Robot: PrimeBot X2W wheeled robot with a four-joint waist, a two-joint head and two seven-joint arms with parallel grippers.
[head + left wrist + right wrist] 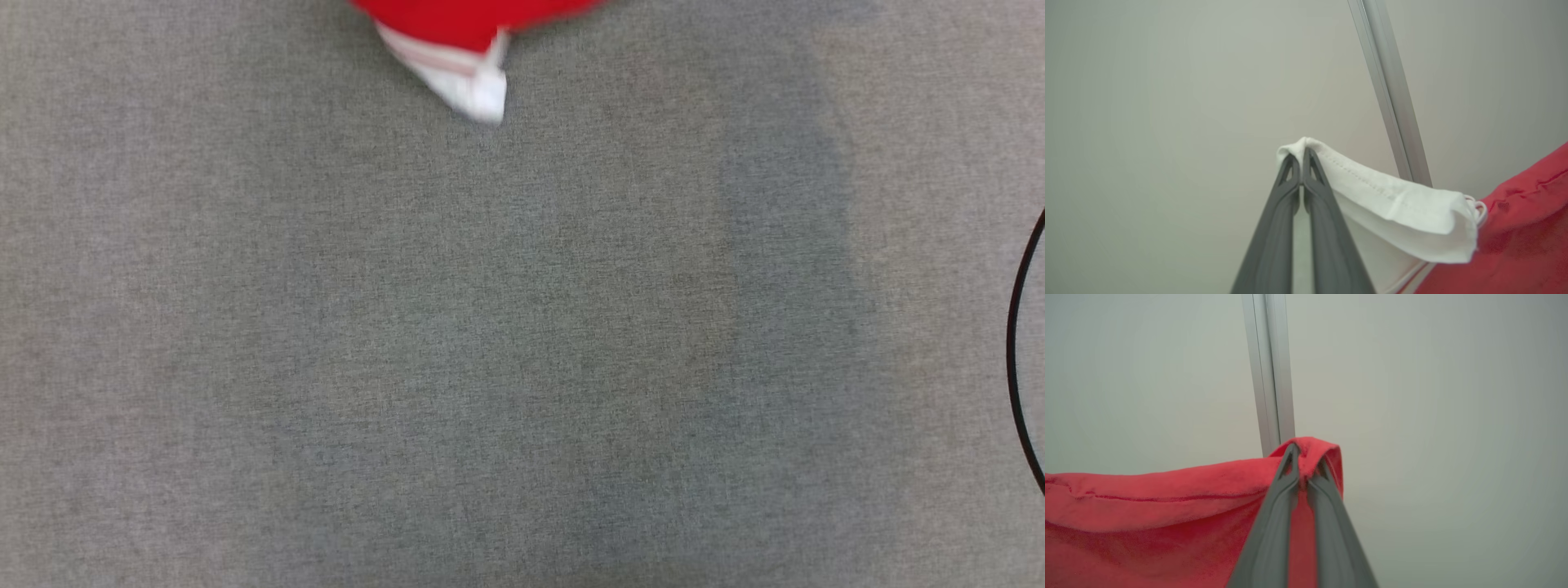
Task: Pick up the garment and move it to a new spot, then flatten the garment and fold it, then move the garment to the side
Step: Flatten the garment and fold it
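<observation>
The grey fabric surface (490, 367) lies bare from left to right across the near and middle ground. At the far middle the garment (465, 24) reaches in, and a thin black cable (1011, 351) curves in at the right edge. Just behind the garment stands an aluminium post (1388, 102).

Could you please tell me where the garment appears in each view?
Head view: garment at top edge, left of centre, white corner lowest.
Left wrist view: lower right, white hem in the left tool.
Right wrist view: lower left, red edge in the right tool.
Shared landmark: metal post, both wrist views.
</observation>
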